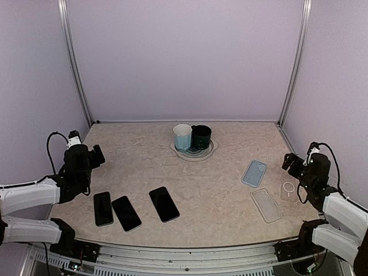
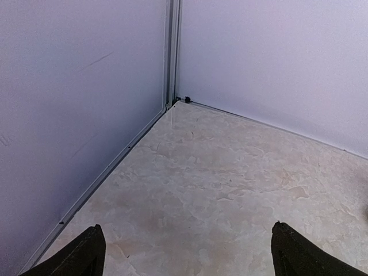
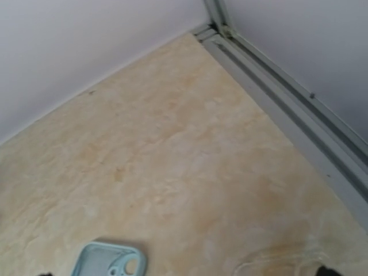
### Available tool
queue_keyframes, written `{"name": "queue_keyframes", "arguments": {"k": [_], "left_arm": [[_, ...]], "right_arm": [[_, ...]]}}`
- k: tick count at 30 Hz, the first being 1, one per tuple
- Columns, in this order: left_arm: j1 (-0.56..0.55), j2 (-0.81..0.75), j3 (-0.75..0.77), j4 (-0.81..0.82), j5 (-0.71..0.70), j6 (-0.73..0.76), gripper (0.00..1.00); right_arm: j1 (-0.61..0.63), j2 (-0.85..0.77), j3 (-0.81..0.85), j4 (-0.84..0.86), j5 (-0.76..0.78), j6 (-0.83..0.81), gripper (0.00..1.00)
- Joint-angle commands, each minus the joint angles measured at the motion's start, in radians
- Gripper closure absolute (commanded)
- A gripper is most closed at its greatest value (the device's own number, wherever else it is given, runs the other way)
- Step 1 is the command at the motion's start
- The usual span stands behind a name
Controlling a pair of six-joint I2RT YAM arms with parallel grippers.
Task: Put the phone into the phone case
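Observation:
Three black phones lie face up at the front left of the table: one [image 1: 103, 208], a second [image 1: 126, 213] and a third [image 1: 164, 203]. At the right lie a light blue phone case [image 1: 254, 173] [image 3: 109, 261], a clear case [image 1: 266, 204] and another clear case [image 1: 288, 190] [image 3: 276, 261] with a ring mark. My left gripper [image 1: 98, 155] [image 2: 187, 256] hovers open behind the phones, facing the back left corner with only bare table between its fingers. My right gripper [image 1: 289, 163] [image 3: 184, 273] is open beside the cases, holding nothing; just its fingertips show in its wrist view.
A pale blue cup [image 1: 182, 137] and a dark cup [image 1: 201, 137] stand on a plate [image 1: 194, 154] at the back centre. Purple walls with metal corner posts [image 1: 75, 69] close in the table on three sides.

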Motion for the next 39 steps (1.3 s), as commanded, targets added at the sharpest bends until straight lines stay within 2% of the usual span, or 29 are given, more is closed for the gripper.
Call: {"name": "queue_keyframes", "arguments": {"k": [1,6,9,13,16,18,22,24,28,33,39], "left_arm": [[0.007,0.005,0.014,0.037,-0.015,-0.011,0.01],[0.007,-0.006,0.042,0.018,-0.016,-0.063,0.01],[0.004,-0.033,0.076,-0.027,0.009,-0.101,0.01],[0.004,-0.079,0.128,-0.113,0.054,-0.176,0.01],[-0.02,-0.104,0.151,-0.136,0.14,-0.19,0.01],[-0.08,-0.103,0.163,-0.159,0.103,-0.197,0.01],[-0.254,-0.063,0.187,-0.189,-0.109,-0.205,0.01],[-0.304,-0.022,0.182,-0.194,-0.168,-0.285,0.01],[-0.343,0.089,0.217,-0.217,-0.125,-0.346,0.01],[-0.372,0.197,0.264,-0.207,-0.108,-0.31,0.01],[-0.374,0.267,0.296,-0.189,-0.117,-0.274,0.01]], "right_arm": [[0.005,-0.01,0.012,-0.033,0.06,0.022,0.01],[0.004,-0.061,0.046,-0.033,-0.08,-0.143,0.01],[0.004,-0.044,0.121,-0.05,-0.124,-0.187,0.08],[0.006,0.143,0.34,-0.181,-0.207,-0.223,0.28],[0.019,0.325,0.507,-0.303,-0.263,-0.204,0.38],[0.065,0.435,0.588,-0.374,-0.223,-0.184,0.42],[0.225,0.617,0.705,-0.479,-0.038,-0.185,0.42],[0.272,0.697,0.745,-0.532,-0.012,-0.158,0.42],[0.311,0.818,0.764,-0.57,0.015,-0.092,0.44],[0.331,0.963,0.814,-0.57,0.0,-0.037,0.41],[0.365,1.103,0.955,-0.652,0.013,-0.022,0.44]]}}
